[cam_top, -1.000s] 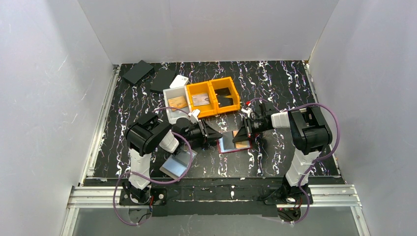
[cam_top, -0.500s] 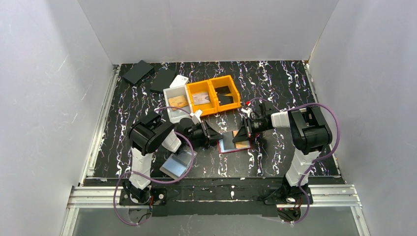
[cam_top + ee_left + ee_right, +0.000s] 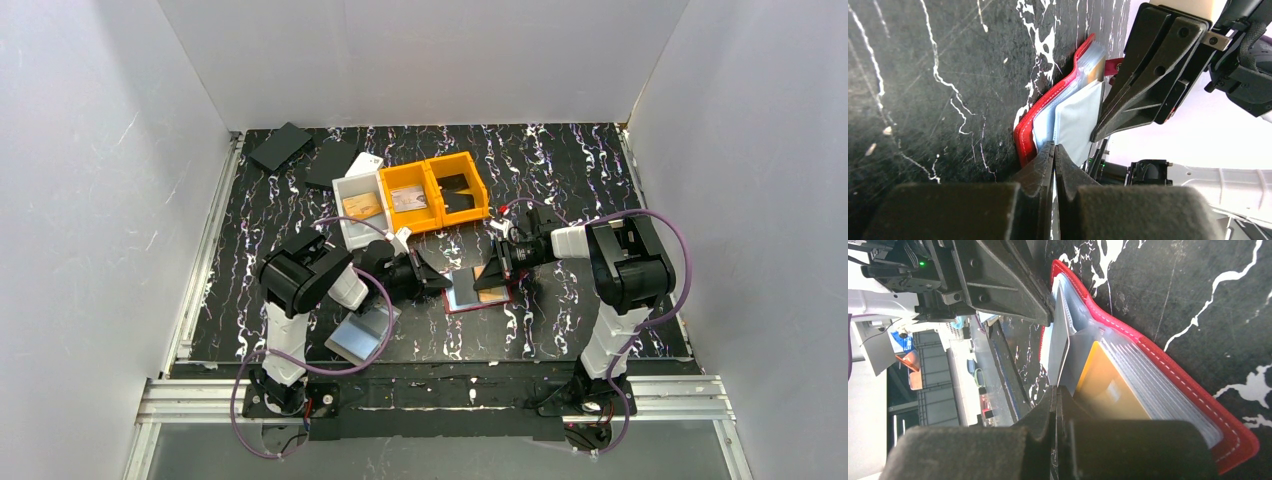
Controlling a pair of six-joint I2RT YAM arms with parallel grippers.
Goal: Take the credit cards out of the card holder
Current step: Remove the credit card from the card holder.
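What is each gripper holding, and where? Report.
Left gripper: a pale sleeve of the red card holder, by its near edge. Right gripper: the same sleeve, opposite edge.

Left gripper (image 3: pixel 1054 148) and right gripper (image 3: pixel 1055 390), both closed, tips facing

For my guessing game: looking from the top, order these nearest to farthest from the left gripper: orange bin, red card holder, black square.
1. Red card holder, right at the left gripper.
2. Orange bin, behind it, mid-table.
3. Black square, far left corner.
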